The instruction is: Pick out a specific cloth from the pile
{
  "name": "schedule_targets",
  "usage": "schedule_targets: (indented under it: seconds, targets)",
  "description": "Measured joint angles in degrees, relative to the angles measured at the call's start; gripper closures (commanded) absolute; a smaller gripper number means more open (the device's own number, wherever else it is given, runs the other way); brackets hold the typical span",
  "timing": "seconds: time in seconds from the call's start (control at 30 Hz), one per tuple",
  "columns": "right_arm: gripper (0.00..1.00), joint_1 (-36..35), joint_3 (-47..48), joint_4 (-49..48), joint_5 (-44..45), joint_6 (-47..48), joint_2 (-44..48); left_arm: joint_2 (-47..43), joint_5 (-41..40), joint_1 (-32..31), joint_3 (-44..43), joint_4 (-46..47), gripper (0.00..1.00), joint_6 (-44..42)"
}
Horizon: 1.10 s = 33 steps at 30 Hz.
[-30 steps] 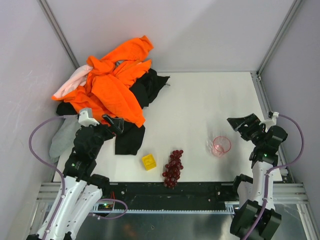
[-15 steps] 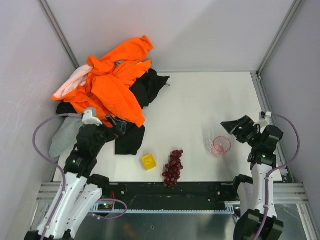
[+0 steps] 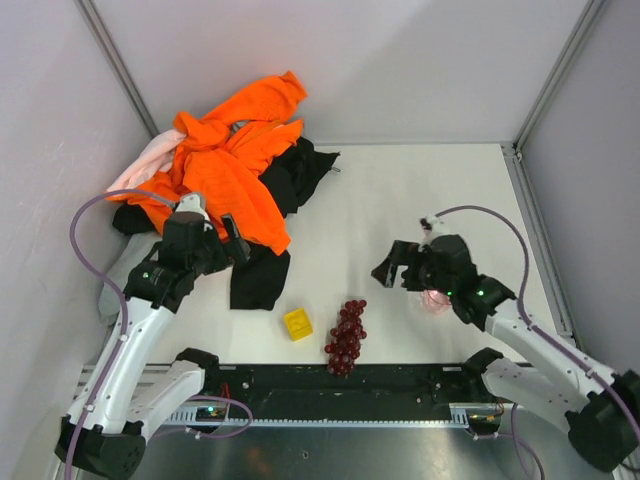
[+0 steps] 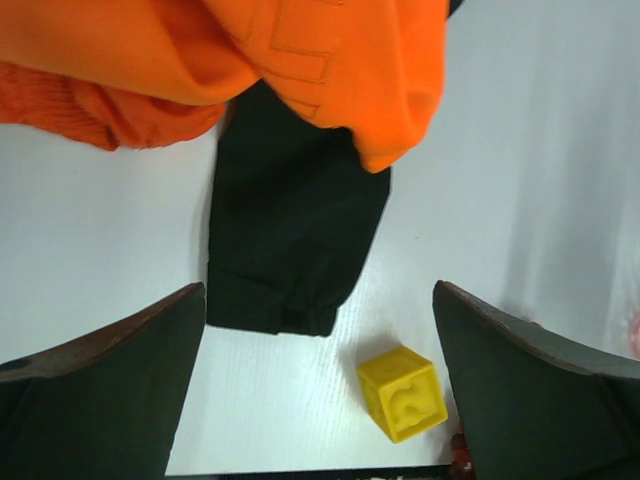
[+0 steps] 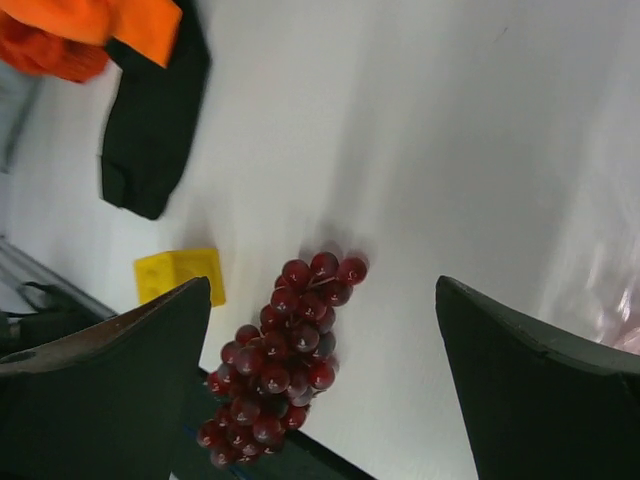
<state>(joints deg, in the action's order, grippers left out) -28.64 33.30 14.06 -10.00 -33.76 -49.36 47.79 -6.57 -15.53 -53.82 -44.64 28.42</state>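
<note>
Status: left end effector [image 3: 232, 240] spread apart and empty, over the black sleeve [image 4: 285, 230] at the near edge of the pile [image 3: 235, 165]. Right end effector [image 3: 392, 265] likewise apart and empty, above the grapes [image 5: 285, 350].

Cloth [image 4: 110, 115]: the deeper red-orange fold seems to be it, peeking from under the bright orange garment [image 4: 330, 70].

Judgement: shift left and pinch only that ribbed fold.

Writing: tone-on-tone lettering on the bright orange, unreadable.

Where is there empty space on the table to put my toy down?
The biggest bare patch is the far right part of the table, between the black garment and the right frame rail, beyond the pink cup. A smaller strip lies between the grapes and that cup. It is crowded far left at the pile and around the yellow block.
</note>
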Motion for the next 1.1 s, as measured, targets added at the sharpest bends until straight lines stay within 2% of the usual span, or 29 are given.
schedule_targets:
  seconds: [0.13, 0.3, 0.5, 0.73, 0.87, 1.1]
  targets:
    - [0.01, -11.4, 4.4, 3.7, 12.6, 0.3, -5.4, 0.4, -2.8, 0.0, -0.6, -4.2, 0.00, -0.5]
    - [0.01, -17.3, 5.1, 7.3, 21.3, -0.4, -6.8, 0.4, -4.4, -0.1, -0.6, -6.7, 0.00, -0.2]
    - [0.01, -18.6, 5.1, 9.5, 25.4, -1.2, -6.2, 4.2, -5.3, -0.1, -0.6, -7.1, 0.00, 1.2]
    - [0.01, -18.8, 5.1, 11.0, 26.5, -1.4, -6.1, 16.9, -5.1, -0.1, -0.5, -6.1, 0.00, 3.4]
    - [0.01, -18.8, 5.1, 11.5, 26.7, -1.4, -6.0, 24.0, -3.0, -0.1, 1.2, -2.1, 0.00, 4.9]
    - [0.01, -18.9, 5.0, 12.3, 26.7, -1.4, -4.2, 31.3, 2.5, -0.1, 6.1, 6.7, 0.00, 6.9]
